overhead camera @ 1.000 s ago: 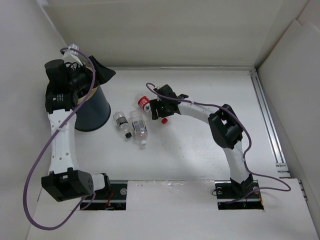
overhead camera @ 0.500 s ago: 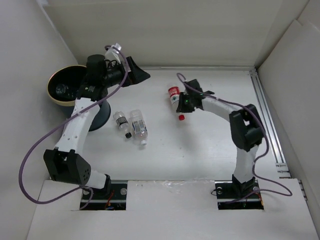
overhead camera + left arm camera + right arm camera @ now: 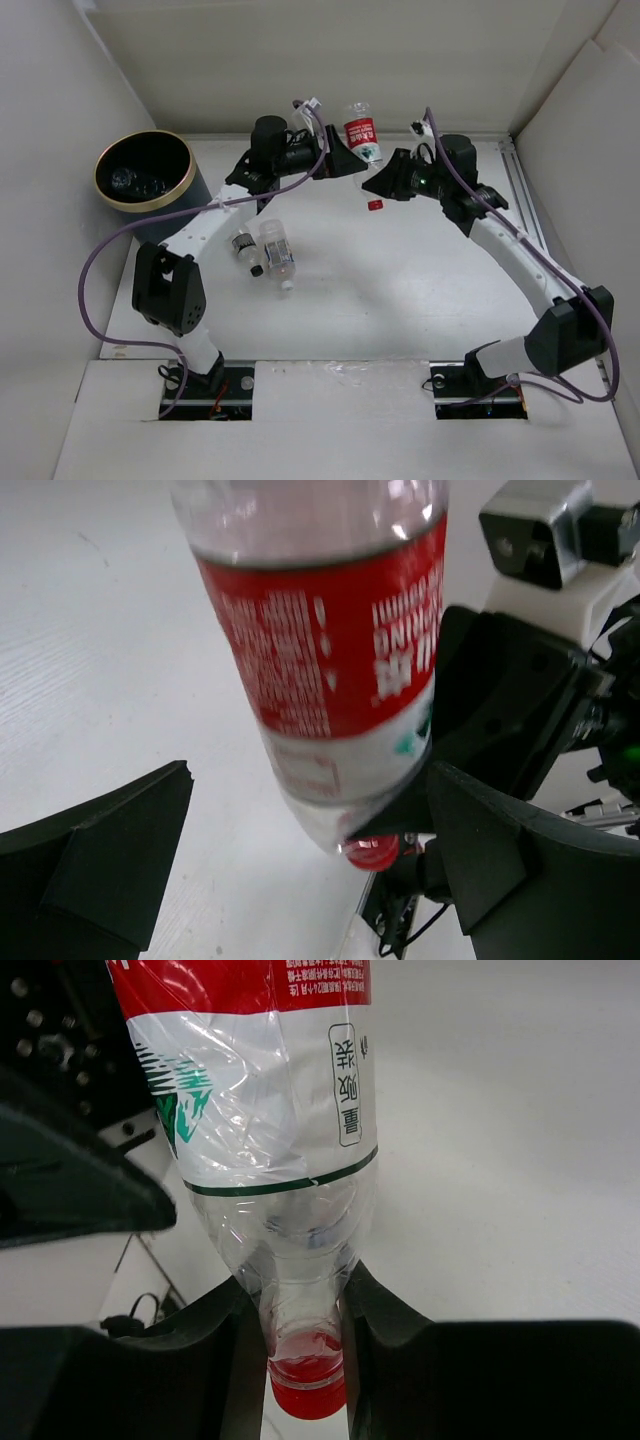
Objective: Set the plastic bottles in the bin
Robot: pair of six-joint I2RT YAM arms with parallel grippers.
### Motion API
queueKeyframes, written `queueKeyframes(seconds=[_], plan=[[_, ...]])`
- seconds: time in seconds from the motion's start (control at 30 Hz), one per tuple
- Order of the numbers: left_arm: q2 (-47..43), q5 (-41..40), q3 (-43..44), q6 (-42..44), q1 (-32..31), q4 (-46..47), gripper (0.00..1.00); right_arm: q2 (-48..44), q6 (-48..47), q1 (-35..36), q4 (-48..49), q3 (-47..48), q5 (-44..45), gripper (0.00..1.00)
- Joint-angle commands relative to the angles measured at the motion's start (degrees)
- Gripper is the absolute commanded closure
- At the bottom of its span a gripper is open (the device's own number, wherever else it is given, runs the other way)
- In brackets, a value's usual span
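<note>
1. The right gripper (image 3: 300, 1355) is clamped on the neck of the red-labelled bottle (image 3: 362, 132), just above its red cap (image 3: 305, 1395).
2. This bottle is held in the air over the far middle of the table (image 3: 400, 290), cap end down and base up, tilted a little.
3. The left gripper (image 3: 310, 770) is spread wide, one finger on each side of the same bottle's lower body. The wrist view does not show either finger pressing on it.
4. The two grippers face each other from opposite sides of the bottle, very close together.
5. The bin (image 3: 97, 175) stands at the far left of the table, well apart from the held bottle. Clear bottles lie in its dark inside (image 3: 135, 180).
6. Two more clear bottles lie on their sides on the table, between the bin and the table's middle, just beside each other: one with a dark cap (image 3: 242, 248), one with a white cap (image 3: 278, 255).
</note>
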Motion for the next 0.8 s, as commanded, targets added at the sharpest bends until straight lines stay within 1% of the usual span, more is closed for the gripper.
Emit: queueKeyframes(seconds=[0.0, 0.07, 0.13, 0.2, 0.27, 0.3, 0.37, 0.4, 0.43, 0.47, 0.5, 0.53, 0.57, 0.6, 0.63, 0.67, 0.73, 0.77], plan=[[-0.45, 0.98, 5.34, -3.07, -0.39, 8.42, 0.00, -2.74, 0.52, 0.88, 2.60, -1.62, -7.17, 1.00], [0.78, 0.98, 5.88, -3.08, -0.39, 8.42, 0.00, -4.75, 0.52, 1.59, 3.13, -1.62, -8.23, 1.00], [0.78, 1.50, 6.58, -4.74, -0.39, 10.60, 0.00, -5.38, 0.52, 2.12, 3.13, -1.62, -8.76, 1.00], [0.78, 2.03, 4.66, -6.41, -0.39, 14.89, 0.00, -4.86, 0.52, 2.12, 3.13, -1.62, -8.76, 1.00], [0.26, 2.74, 4.65, -7.21, -0.39, 15.71, 0.00, -4.85, 0.52, 2.12, 3.13, -1.62, -9.38, 1.00], [0.26, 2.74, 4.65, -7.73, -0.39, 15.71, 0.05, -4.85, 1.21, 2.12, 3.13, -1.62, -9.38, 1.00], [0.78, 4.40, 5.34, -7.74, -0.39, 15.71, 0.21, -4.85, 1.83, 2.12, 4.80, -2.15, -9.38, 1.00], [1.30, 4.41, 5.87, -7.74, -0.39, 13.62, 0.51, -4.85, 2.44, 2.12, 5.32, -2.15, -9.38, 1.00], [1.31, 4.41, 7.09, -7.22, -0.39, 12.64, 0.67, -4.85, 2.45, 2.12, 5.33, -1.54, -9.38, 1.00], [1.31, 4.41, 7.80, -7.21, -0.39, 11.76, 0.79, -4.85, 2.45, 2.12, 5.33, -1.54, -9.38, 0.87], [1.31, 3.54, 8.68, -5.82, -0.39, 10.54, 0.83, -4.85, 2.45, 2.12, 5.33, -0.93, -8.86, 0.55], [1.31, 2.48, 10.95, -5.11, 0.13, 6.87, 0.89, -4.33, 2.45, 2.12, 5.33, -0.92, -8.16, 0.07], [1.31, 0.65, 12.28, -4.49, 1.70, 5.01, 0.95, -4.33, 2.45, 2.12, 5.33, -1.44, -7.19, 0.00], [0.79, -0.76, 13.68, -3.96, 2.94, 2.99, 0.98, -4.33, 2.45, 0.56, 5.33, -2.15, -5.44, 0.00], [0.78, -2.17, 15.09, -3.00, 4.52, 0.79, 0.98, -4.94, 2.45, -0.16, 5.33, -3.98, -5.42, 0.00], [0.00, -4.97, 18.67, -2.30, 8.10, -4.28, 0.99, -5.46, 2.45, -0.86, 5.33, -5.04, -5.42, 0.00], [-0.62, -8.06, 23.08, -0.80, 12.42, -10.19, 0.99, -5.47, 1.14, -1.39, 5.33, -7.59, -4.72, 0.00], [-1.15, -9.55, 27.45, 0.86, 14.70, -15.79, 1.00, -6.08, 1.13, -1.92, 5.33, -8.30, -3.68, 0.00]])
